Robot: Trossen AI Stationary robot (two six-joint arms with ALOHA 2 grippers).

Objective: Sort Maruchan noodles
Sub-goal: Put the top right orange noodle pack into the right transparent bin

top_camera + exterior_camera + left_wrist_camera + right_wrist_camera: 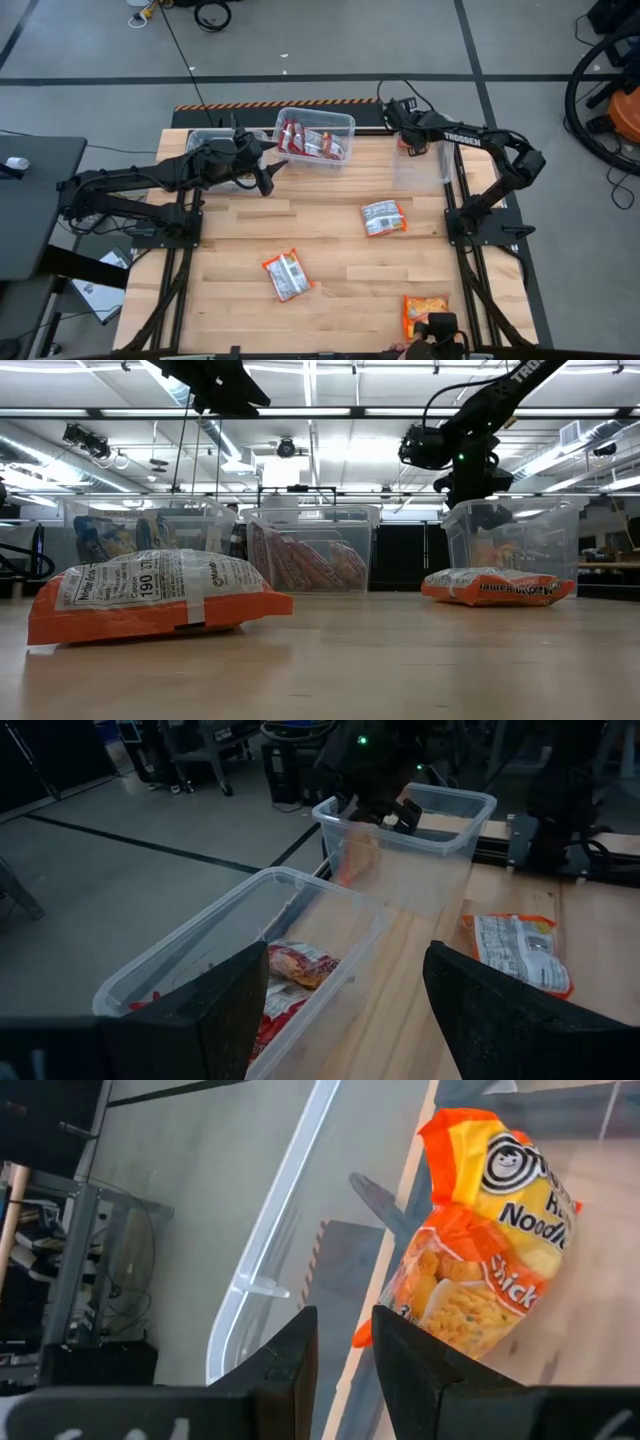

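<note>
A: Where do the two arms stand?

B: The right arm reaches across the table's far right corner, its right gripper (403, 128) hanging over the clear right tub (432, 160). The left arm stretches from the left edge toward the far middle, the left gripper (268, 178) hovering above bare wood just in front of the middle tub (340, 122).

A: And the fingers?

B: The left gripper's are spread wide with nothing between them. The right gripper's stand a narrow gap apart and hold nothing; an orange-yellow packet (480, 1240) lies just beyond the fingertips, inside the right tub, separate from them.

A: How much room is there around them?

B: The three tubs sit in a row along the far edge, the left tub (205, 138) partly under the left arm. The middle of the table (330, 225) is open wood, with loose packets well apart from each other.

A: Where are those?

B: One packet (384, 217) lies right of centre, another (287, 275) toward the near left, a third (425, 312) at the near right edge. Dark red packets (310, 142) fill the middle tub, near the left gripper.
</note>
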